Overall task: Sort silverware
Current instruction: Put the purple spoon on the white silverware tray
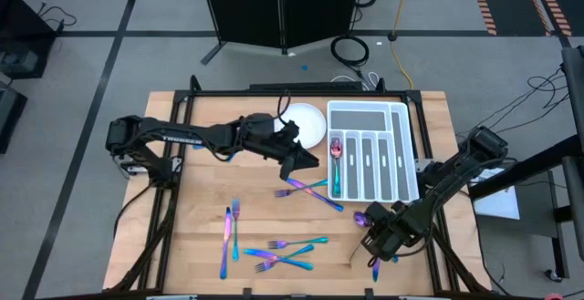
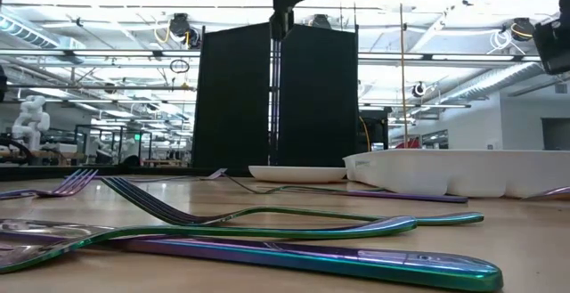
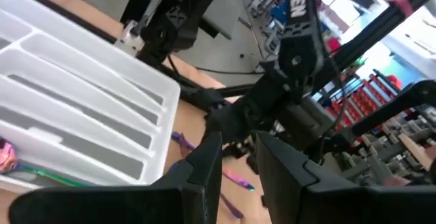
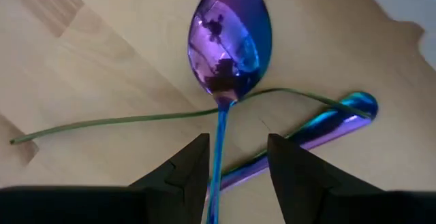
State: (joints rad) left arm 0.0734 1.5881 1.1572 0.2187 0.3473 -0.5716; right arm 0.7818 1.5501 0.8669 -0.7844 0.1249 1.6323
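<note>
While the right tool [image 4: 235, 159] is about to grip a spoon [image 4: 229, 43] by its handle near the bench's [image 1: 192, 236] front right, the left tool [image 1: 306, 161] hangs beside the tray [image 1: 401, 118], whether gripping cannot be told.

Next seems a carry to the tray's spoon slot, keeping the spoon level; loose forks [image 1: 283, 254] wait mid-bench.

Left hand [image 1: 307, 161]: hovered between plate [image 1: 308, 122] and tray [image 1: 401, 154].
Right hand [image 1: 379, 245]: sat low over a spoon [image 1: 362, 218].
Desk [image 1: 201, 200]: forks [image 1: 283, 250] and knives [image 1: 225, 241] lay scattered.
</note>
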